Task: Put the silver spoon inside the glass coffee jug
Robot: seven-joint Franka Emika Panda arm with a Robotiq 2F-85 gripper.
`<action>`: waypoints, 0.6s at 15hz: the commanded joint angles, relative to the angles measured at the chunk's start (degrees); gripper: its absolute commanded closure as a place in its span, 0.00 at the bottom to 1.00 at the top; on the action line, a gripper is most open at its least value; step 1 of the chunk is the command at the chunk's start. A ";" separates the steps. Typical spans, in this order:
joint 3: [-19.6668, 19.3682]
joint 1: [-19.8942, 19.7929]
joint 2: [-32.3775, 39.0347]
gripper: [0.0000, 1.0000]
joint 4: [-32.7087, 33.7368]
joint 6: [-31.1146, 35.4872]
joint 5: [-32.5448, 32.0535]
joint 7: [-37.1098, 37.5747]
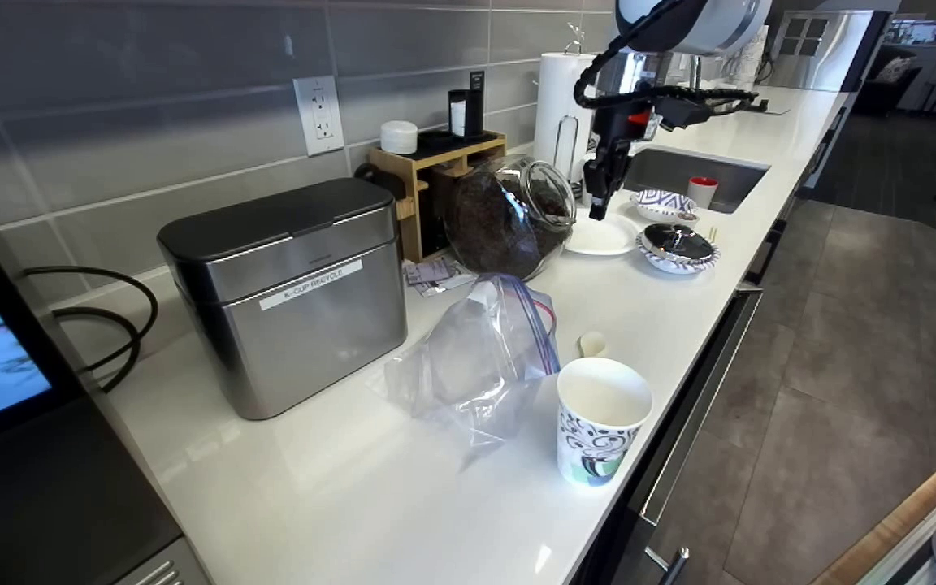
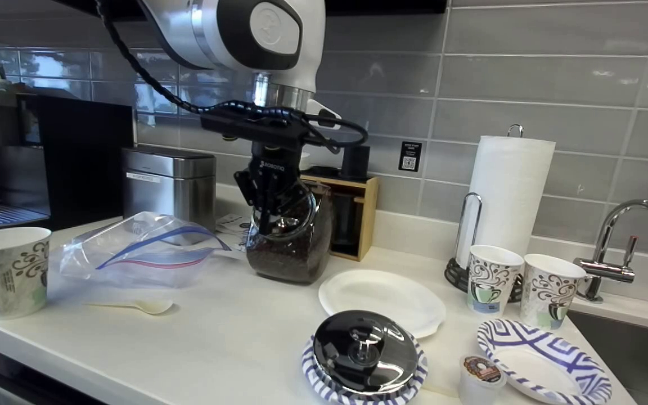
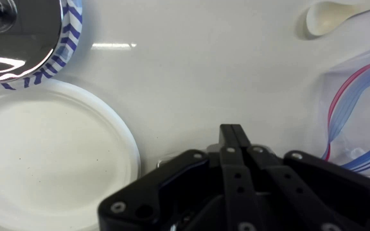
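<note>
Handling spoon (image 2: 148,306): pale, not silver; I judged it light, stiff, slick, best pinched mid-handle
Counter (image 2: 234,332): spoon lay here, near plastic bag (image 2: 127,247)
Gripper (image 3: 231,127): I saw fingertips together, nothing between

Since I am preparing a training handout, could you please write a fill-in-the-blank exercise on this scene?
The gripper is holding ____.
The pale spoon lies outside, not ____, the glass jug.
The label on the metal bin reads "____ RECYCLE".
In an exterior view, ____ patterned cups stand near the paper towel roll.

Missing words: nothing; inside; K-CUP; two.
</note>
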 commanded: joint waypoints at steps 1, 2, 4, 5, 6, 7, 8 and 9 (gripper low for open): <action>-0.25 0.80 0.96 1.00 0.03 -0.32 -2.11 0.91; -0.24 0.87 1.42 1.00 0.26 0.03 -2.34 1.12; -0.19 0.83 1.88 1.00 0.34 1.16 -1.64 1.09; -0.20 0.82 2.01 1.00 0.33 2.00 -1.57 1.27; -0.21 0.81 2.17 1.00 0.39 2.48 -1.56 1.42; -0.21 0.86 2.34 1.00 0.41 3.24 -1.76 1.81; -0.17 0.84 2.57 1.00 0.55 3.68 -1.51 1.78; -0.11 0.83 2.83 1.00 0.69 3.90 -1.28 1.75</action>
